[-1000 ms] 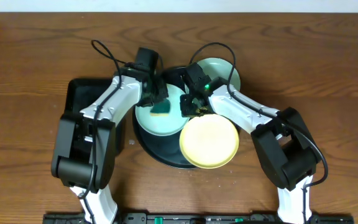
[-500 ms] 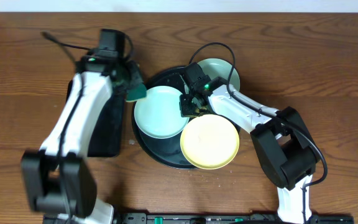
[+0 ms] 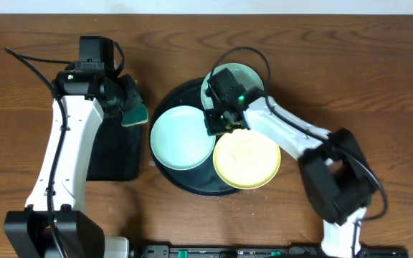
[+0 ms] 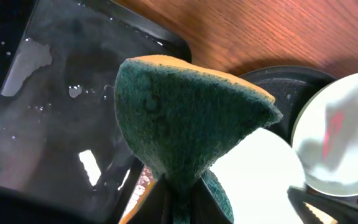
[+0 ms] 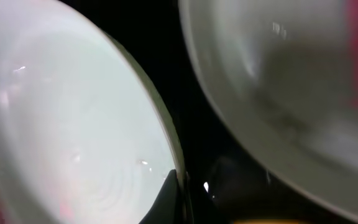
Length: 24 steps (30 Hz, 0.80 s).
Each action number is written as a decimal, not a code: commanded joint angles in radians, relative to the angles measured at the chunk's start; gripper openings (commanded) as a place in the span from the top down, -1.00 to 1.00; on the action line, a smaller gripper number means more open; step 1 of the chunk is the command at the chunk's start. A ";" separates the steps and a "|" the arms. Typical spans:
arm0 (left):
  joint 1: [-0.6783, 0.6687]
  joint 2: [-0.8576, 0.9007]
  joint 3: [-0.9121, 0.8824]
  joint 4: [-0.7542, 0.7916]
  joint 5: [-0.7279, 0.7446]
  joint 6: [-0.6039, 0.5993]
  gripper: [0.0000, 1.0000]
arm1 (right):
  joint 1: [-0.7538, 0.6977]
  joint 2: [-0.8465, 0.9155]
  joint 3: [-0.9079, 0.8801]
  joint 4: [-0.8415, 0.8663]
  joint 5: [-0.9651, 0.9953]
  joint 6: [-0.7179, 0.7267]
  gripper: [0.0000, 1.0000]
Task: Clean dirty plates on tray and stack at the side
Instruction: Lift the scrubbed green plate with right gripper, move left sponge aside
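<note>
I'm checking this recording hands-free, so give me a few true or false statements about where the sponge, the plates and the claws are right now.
The left claw pinches a green sponge. True.
The sponge rests on the mint plate. False: it is held off the plate, by the rectangular tray edge.
The yellow plate reaches over the round tray rim. True.
The yellow plate sits on top of the mint plate. False: they lie side by side.
</note>
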 commanded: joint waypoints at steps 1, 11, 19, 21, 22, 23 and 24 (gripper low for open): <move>0.003 -0.001 0.015 -0.002 -0.027 0.019 0.85 | 0.013 -0.144 0.011 -0.015 0.058 -0.053 0.98; 0.003 -0.001 0.015 0.005 -0.027 0.021 0.85 | 0.050 -0.324 0.010 -0.147 0.532 -0.134 0.97; 0.003 -0.001 0.015 0.012 -0.028 0.021 0.85 | 0.225 -0.336 0.010 -0.159 1.014 -0.153 0.98; 0.003 -0.001 0.014 0.012 -0.028 0.021 0.85 | 0.278 -0.336 0.010 -0.156 1.140 -0.152 0.98; 0.003 -0.001 0.014 0.012 -0.028 0.021 0.85 | 0.301 -0.336 0.010 -0.152 1.196 -0.152 0.98; 0.003 -0.001 0.013 0.012 -0.028 0.021 0.85 | 0.324 -0.336 0.010 -0.148 1.250 -0.151 0.98; 0.003 -0.001 0.013 0.012 -0.027 0.021 0.85 | 0.349 -0.336 0.010 -0.140 1.308 -0.150 0.98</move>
